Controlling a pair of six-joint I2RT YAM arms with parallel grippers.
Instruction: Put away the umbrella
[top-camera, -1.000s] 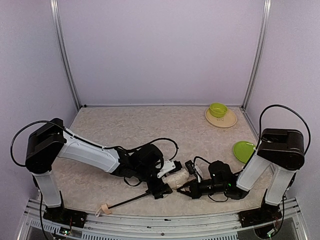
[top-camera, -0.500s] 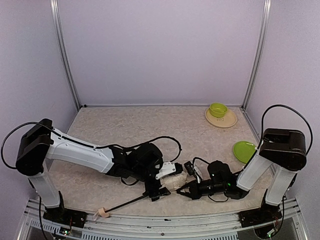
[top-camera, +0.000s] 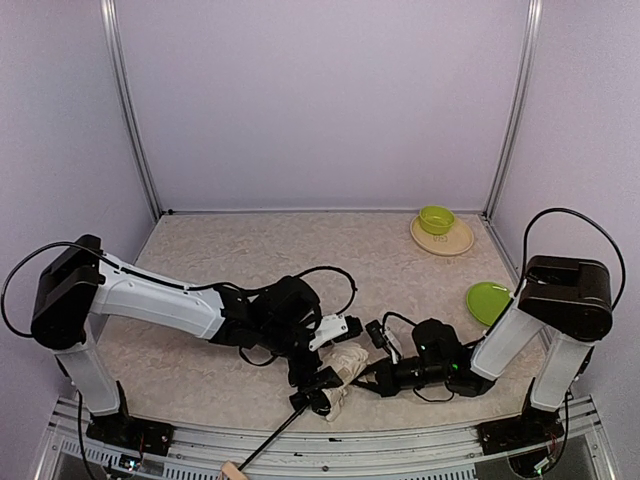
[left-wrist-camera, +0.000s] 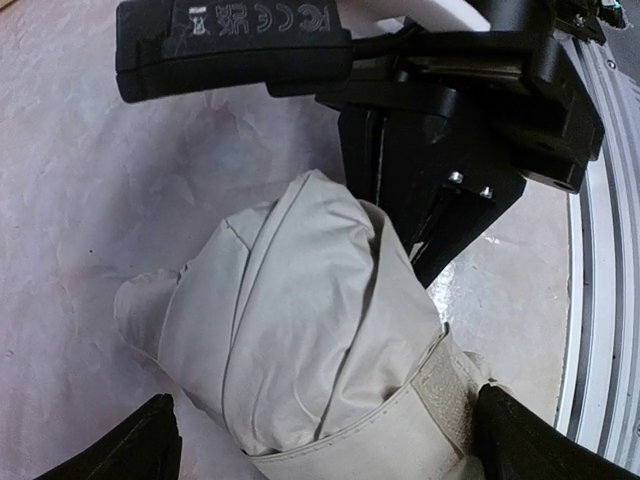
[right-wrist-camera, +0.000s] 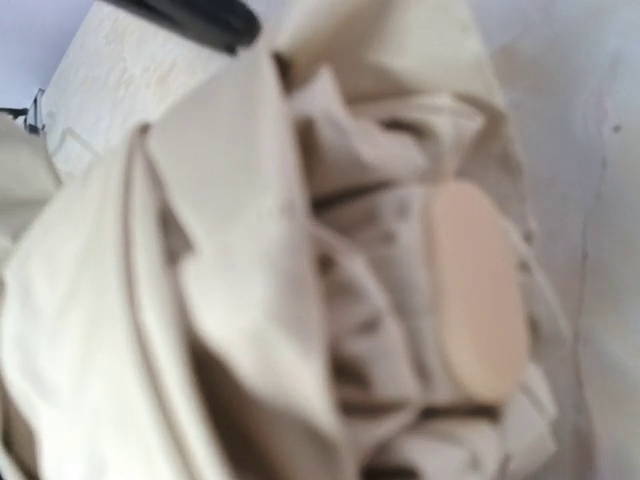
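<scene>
Handle of the umbrella overhangs the near edge of the bench. Shaft runs from it toward 1 o'clock to the folded cream canopy, which lies on the bench at front centre with a strap round it. Left tool straddles the canopy, fingers apart, one on each side. Right tool, at 3 o'clock of the canopy, has its fingers together with the tip against the fabric; whether it pinches cloth cannot be told. Its wrist view shows blurred cream folds. Green plate lies at 2 o'clock, well apart. Farther off, green bowl sits on a tan dish.
</scene>
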